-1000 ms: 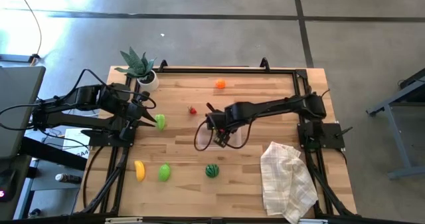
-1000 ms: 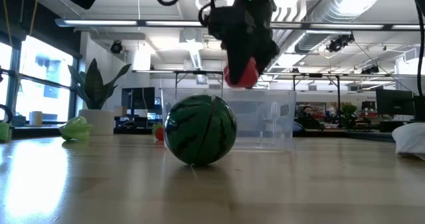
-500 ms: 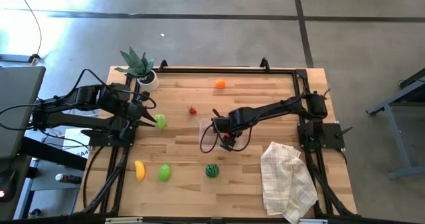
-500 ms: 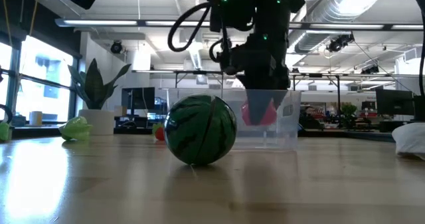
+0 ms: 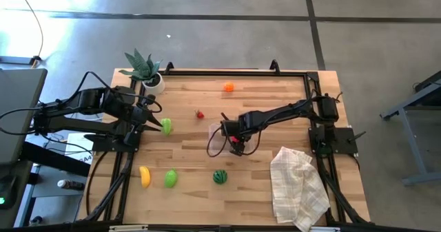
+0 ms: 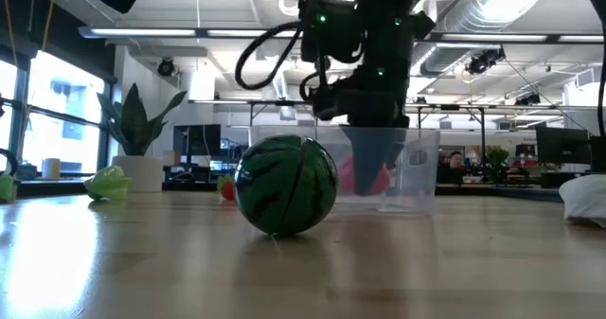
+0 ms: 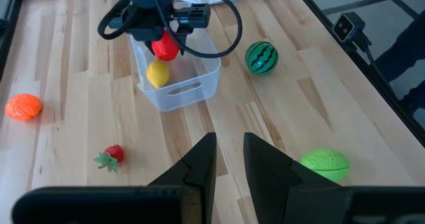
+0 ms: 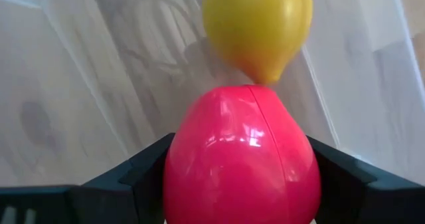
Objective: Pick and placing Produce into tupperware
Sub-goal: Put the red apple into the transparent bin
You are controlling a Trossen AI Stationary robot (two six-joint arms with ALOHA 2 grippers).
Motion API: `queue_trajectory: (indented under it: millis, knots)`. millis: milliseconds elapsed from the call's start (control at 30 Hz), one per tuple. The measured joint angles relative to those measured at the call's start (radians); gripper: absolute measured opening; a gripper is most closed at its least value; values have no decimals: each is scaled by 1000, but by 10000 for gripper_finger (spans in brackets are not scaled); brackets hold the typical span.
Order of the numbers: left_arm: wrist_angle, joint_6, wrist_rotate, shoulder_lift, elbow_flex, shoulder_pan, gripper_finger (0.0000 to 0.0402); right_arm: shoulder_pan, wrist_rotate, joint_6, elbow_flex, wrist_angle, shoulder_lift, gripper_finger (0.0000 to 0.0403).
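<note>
Holding red pepper [image 8: 242, 161] inside tupperware [image 7: 199, 78] with right gripper [image 8: 240, 177], tip touching lemon [image 8: 257, 26] just ahead: release may roll it, nudging lemon.

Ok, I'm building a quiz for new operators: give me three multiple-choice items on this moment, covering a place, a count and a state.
1. Where is the lemon?
A in the tupperware
B beside the watermelon
C on the cloth

2. How many produce pieces lie outside the tupperware?
A three
B six
C nine

3. The right claw is:
A open and empty
B holding the red pepper
C gripping the plant

Answers: 1 A, the lemon sits inside the clear walls. 2 B, counted in the high view. 3 B, the pepper sits between its fingers.
</note>
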Motion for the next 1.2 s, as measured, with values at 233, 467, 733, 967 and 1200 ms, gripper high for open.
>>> queue_trajectory:
  millis: [233, 467, 733, 967, 1200]
  knots:
    - [0, 0, 0, 0, 0, 0, 67, 1, 3, -32, 1, 8, -1, 261]
    - [0, 0, 0, 0, 0, 0, 67, 13, 83, -16, 1, 8, -1, 267]
    - [0, 0, 0, 0, 0, 0, 67, 21, 76, 2, 2, 5, -1, 272]
    - [0, 0, 0, 0, 0, 0, 67, 20, 46, 42, 3, -8, 20, 273]
    - [0, 0, 0, 0, 0, 0, 67, 21, 33, 23, 13, -10, 38, 273]
